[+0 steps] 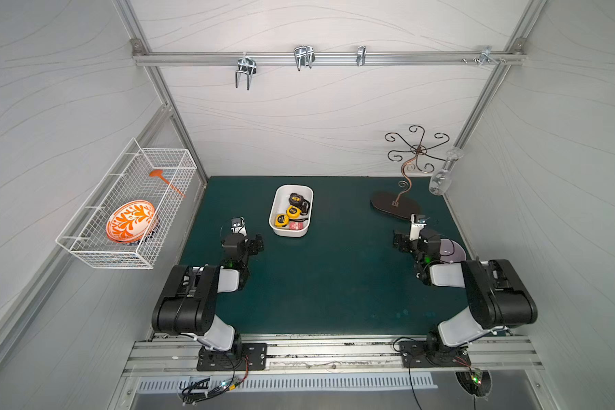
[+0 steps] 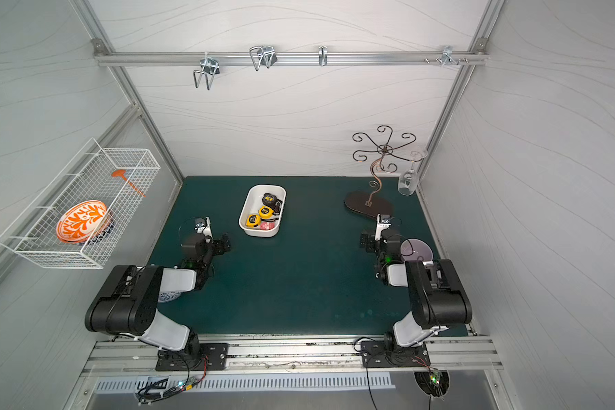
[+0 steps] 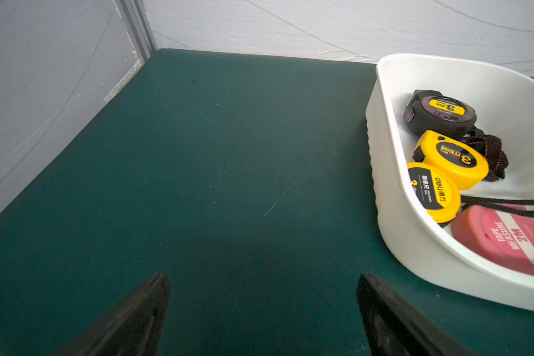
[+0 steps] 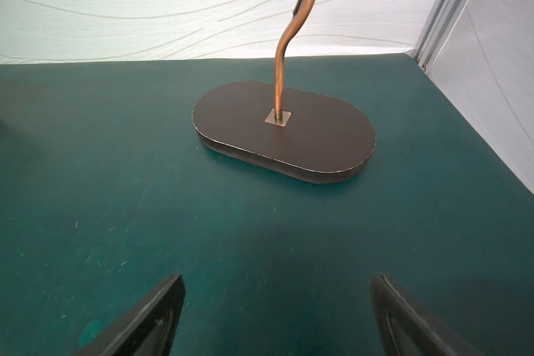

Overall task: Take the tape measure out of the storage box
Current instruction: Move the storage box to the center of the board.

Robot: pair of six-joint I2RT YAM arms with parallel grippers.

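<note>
The white storage box (image 1: 280,193) (image 2: 252,194) sits on the green mat at the back centre, and its near wall (image 3: 413,243) shows in the left wrist view. Several tape measures lie inside: a black one (image 3: 441,112) (image 1: 298,200), two yellow ones (image 3: 453,157) (image 3: 432,192) and a pink one (image 3: 503,237). My left gripper (image 1: 256,245) (image 2: 224,243) (image 3: 262,277) is open and empty, just left of the box and nearer than it. My right gripper (image 1: 400,241) (image 2: 367,241) (image 4: 276,277) is open and empty far to the right, facing the stand's base.
A glass stand with a dark oval base (image 1: 395,207) (image 4: 284,132) is at the back right, with a wine glass (image 1: 441,181) hanging from it. A lilac bowl (image 1: 451,250) lies by my right arm. A wire basket (image 1: 128,213) hangs on the left wall.
</note>
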